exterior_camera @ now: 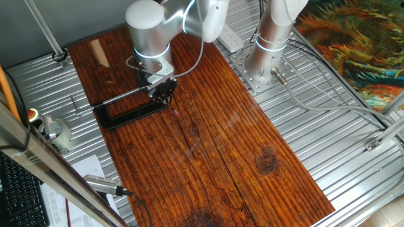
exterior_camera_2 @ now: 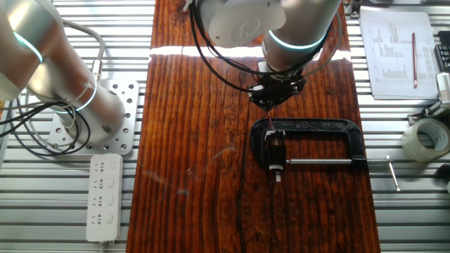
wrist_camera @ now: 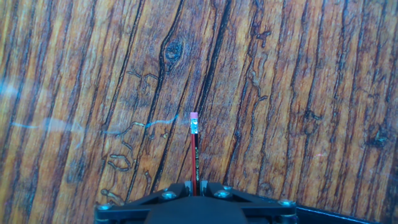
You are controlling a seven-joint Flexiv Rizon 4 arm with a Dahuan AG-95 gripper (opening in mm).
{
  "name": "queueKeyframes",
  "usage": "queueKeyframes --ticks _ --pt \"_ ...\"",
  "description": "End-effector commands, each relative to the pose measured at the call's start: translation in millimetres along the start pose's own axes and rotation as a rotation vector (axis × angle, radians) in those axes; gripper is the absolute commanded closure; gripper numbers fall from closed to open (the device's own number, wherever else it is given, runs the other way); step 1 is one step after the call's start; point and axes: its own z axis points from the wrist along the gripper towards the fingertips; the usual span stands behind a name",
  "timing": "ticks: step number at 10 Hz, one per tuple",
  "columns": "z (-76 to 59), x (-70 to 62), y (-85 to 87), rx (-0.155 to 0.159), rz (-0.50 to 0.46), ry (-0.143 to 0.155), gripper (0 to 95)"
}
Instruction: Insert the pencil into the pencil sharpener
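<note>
My gripper (wrist_camera: pixel 197 184) is shut on the pencil (wrist_camera: pixel 195 149), a very thin red and black stick with a pink end that points away from the fingers over bare wood. In the other fixed view the gripper (exterior_camera_2: pixel 271 98) hangs just above the left end of a black C-clamp (exterior_camera_2: pixel 330 128), and the pencil (exterior_camera_2: pixel 269 121) slants down toward it. A small dark sharpener (exterior_camera_2: pixel 276 154) sits in the clamp's jaws by the silver screw rod (exterior_camera_2: pixel 320 163). In one fixed view the gripper (exterior_camera: pixel 163 92) stands at the clamp's (exterior_camera: pixel 126 116) right end. The sharpener does not show in the hand view.
The wooden board (exterior_camera_2: pixel 204 176) lies on a ribbed metal table. A second arm's base (exterior_camera_2: pixel 98 116) and a white power strip (exterior_camera_2: pixel 104 197) stand to the left. A tape roll (exterior_camera_2: pixel 427 137) and a sheet of paper (exterior_camera_2: pixel 394 53) lie to the right.
</note>
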Motion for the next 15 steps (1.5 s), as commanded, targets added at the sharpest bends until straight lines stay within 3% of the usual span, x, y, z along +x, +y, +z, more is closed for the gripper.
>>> queueKeyframes --ticks 1,12,15 --pt "0.0 0.6 0.3 0.000 -0.005 -0.010 95.0" --pt "-5.3 5.8 0.5 0.022 -0.018 -0.040 95.0" --pt "-6.6 7.0 0.5 0.037 -0.001 -0.065 95.0"
